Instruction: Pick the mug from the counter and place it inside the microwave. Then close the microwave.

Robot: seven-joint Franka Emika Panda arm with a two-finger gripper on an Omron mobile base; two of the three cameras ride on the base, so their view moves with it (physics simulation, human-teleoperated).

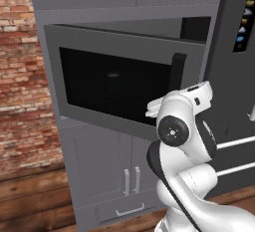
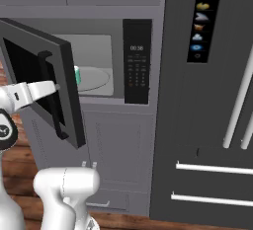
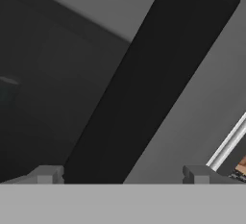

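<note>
Brick wall (image 1: pixel 20 76): was seen along the left edge of the left base view, above a band of wooden flooring.
Microwave door (image 1: pixel 114 84): was held partly open, swung out on its left hinge; its dark glass took up the middle of the left base view, and in the right base view (image 2: pixel 42 81) it stood edge-on at the left of the frame.
Handle (image 3: pixel 149 81): a black bar, seen running diagonally from the lower left to the upper right of the hand view, set against the grey door frame; in the left base view (image 1: pixel 176 76) it was seen upright at the right end of the door.
Gripper (image 3: pixel 122 176): was spread wide and released, nothing clasped; the two finger tips were seen at the bottom of the hand view, one at each side of the handle's lower end. Whether a finger was touching the handle could not be told.
Arm (image 1: pixel 182 126): was seen rising from the lower right of the left base view, its hand reaching toward the door's handle side.
Mug (image 2: pixel 77 75): a sliver of teal was seen inside the microwave (image 2: pixel 94 66), left of centre in the right base view, on the turntable (image 2: pixel 96 78) and mostly hidden behind the door's edge.
Keypad panel (image 2: pixel 137 61): black, seen just right of the cavity.
Refrigerator (image 2: pixel 207 100): dark, with pale bar handles, was seen filling the right side of the right base view.
</note>
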